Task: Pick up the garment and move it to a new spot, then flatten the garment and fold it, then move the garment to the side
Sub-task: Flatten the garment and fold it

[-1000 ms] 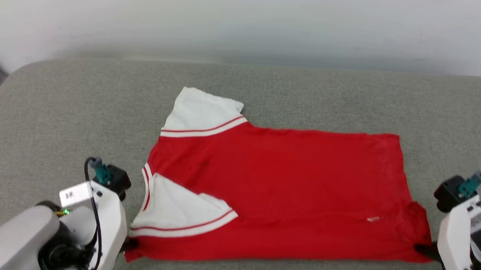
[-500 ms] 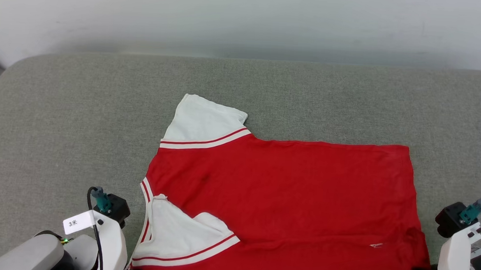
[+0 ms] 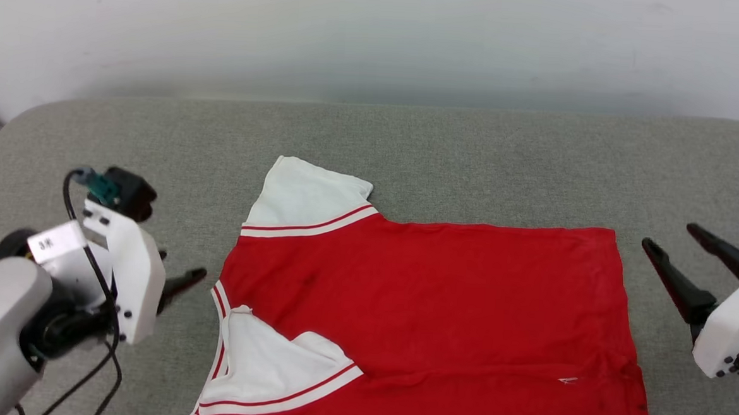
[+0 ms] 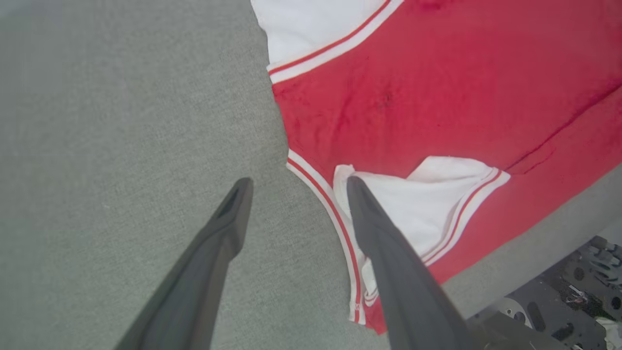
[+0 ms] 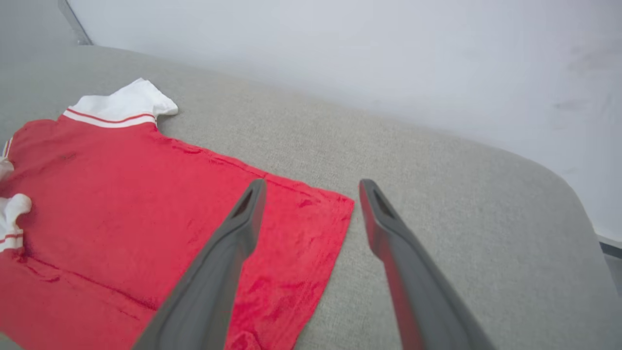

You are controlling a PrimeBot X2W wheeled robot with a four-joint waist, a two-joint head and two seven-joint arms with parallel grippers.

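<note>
Wide apart at the left gripper (image 4: 297, 182), empty, with grey upholstery (image 4: 121, 121) and a run of striped collar trim (image 4: 316, 197) between the two dark fingers. Just as wide at the right gripper (image 5: 312, 182), gripping nothing, poised off the hem end of the red jersey (image 3: 428, 299). From the right wrist, the hem's far corner in the gap between the fingers, the left one drawn across the red. In the head view, most of the left fingers hidden behind the white wrist housing (image 3: 129, 271), a single tip poking out just beside the collar; right wrist cut off by the picture's edge. Jersey spread flat mid-upholstery, collar toward the left arm, hem toward the right, far sleeve (image 3: 307, 195) laid out white, near sleeve (image 3: 273, 357) folded in over the red. Near edge sliced away by the bottom of the head view. Faint dark smudge (image 3: 310, 280) on the red near the collar, too dim to read; small white tag (image 3: 568, 380) near the hem, lettering illegible. Beyond the cloth, a broad bare band up to the pale wall (image 3: 378, 37), and bare strips at both ends. On the near side little margin: from the left wrist, a narrow grey strip, then the drop to blurred dark metal parts (image 4: 563, 311).
</note>
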